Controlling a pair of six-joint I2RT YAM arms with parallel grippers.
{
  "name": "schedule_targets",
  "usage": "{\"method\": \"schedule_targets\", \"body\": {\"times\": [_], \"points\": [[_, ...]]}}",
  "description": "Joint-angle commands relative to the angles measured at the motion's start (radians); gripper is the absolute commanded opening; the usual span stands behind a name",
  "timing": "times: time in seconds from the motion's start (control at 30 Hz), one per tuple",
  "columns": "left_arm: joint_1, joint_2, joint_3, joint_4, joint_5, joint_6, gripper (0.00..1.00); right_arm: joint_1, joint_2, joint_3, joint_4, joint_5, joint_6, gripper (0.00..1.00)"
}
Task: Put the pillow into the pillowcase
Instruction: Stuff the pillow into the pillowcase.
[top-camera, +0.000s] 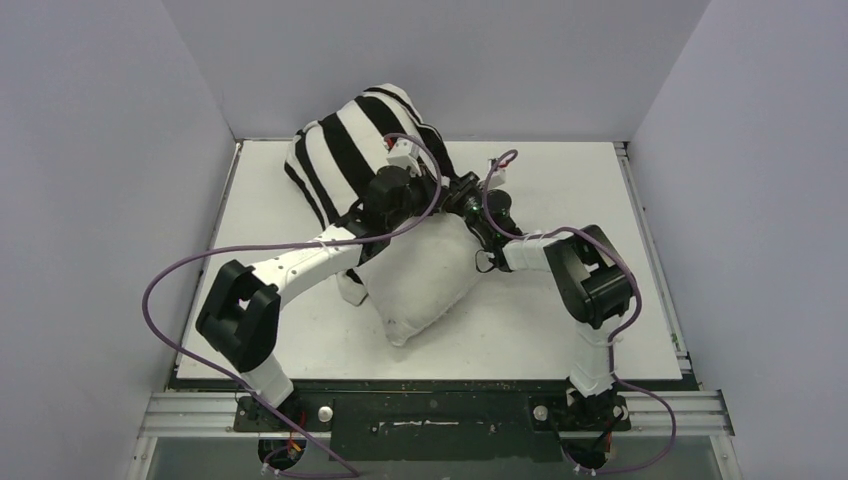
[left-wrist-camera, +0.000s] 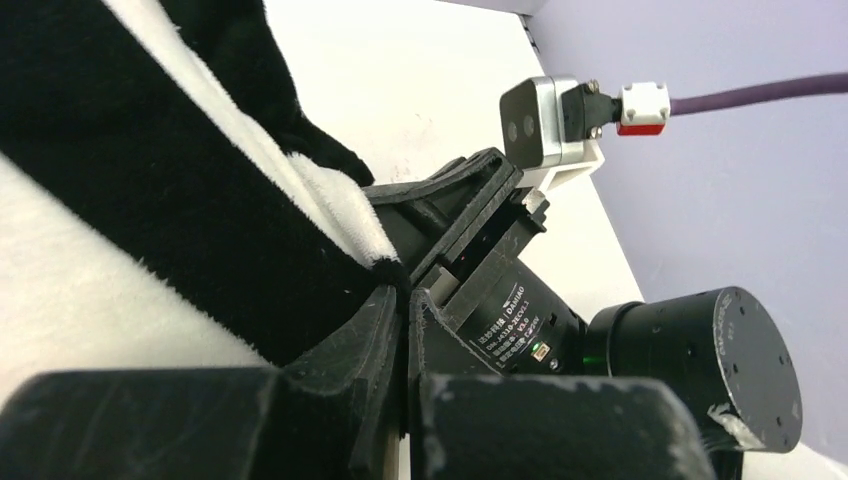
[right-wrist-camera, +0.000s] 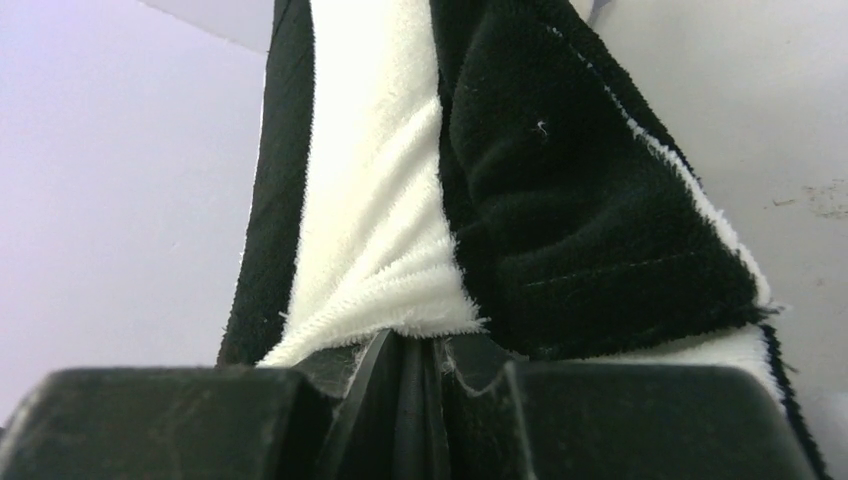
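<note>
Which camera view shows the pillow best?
The top external view: the pillow shows its bare near half plainly. Both wrist views show only striped pillowcase cloth close up, with no pillow in sight.

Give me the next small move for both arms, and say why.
Probably open both grippers to let go of the pillowcase hem and move them apart for a new grip. The left gripper and right gripper are each shut on the striped hem, yet roughly half the pillow sticks out bare.
</note>
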Motion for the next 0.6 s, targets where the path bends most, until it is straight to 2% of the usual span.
{"method": "schedule_targets", "body": {"times": [0.0, 0.1, 0.17, 0.3, 0.37, 0.43, 0.57], "points": [[-0.100, -0.052, -0.002, 0.135, 0.205, -0.117, 0.00, -0.006, 0.052, 0.026, 0.167, 0.208, 0.018, 0.00], [-0.043, -0.012, 0.049, 0.094, 0.232, -0.087, 0.00, -0.012, 0.014, -0.013, 0.125, 0.192, -0.045, 0.12], [-0.010, 0.006, 0.102, 0.037, 0.231, -0.047, 0.01, -0.015, -0.038, -0.049, 0.073, 0.180, -0.102, 0.23], [0.073, 0.005, 0.212, -0.122, 0.275, 0.033, 0.32, -0.034, -0.187, -0.073, -0.151, 0.151, -0.249, 0.46], [0.130, -0.024, 0.237, -0.205, 0.279, 0.076, 0.41, -0.059, -0.258, -0.062, -0.294, 0.107, -0.306, 0.59], [0.186, -0.059, 0.240, -0.275, 0.289, 0.121, 0.45, -0.074, -0.318, -0.050, -0.401, 0.058, -0.384, 0.69], [0.316, -0.152, 0.161, -0.355, 0.295, 0.163, 0.46, -0.054, -0.419, 0.014, -0.605, 0.056, -0.545, 0.80]]}}
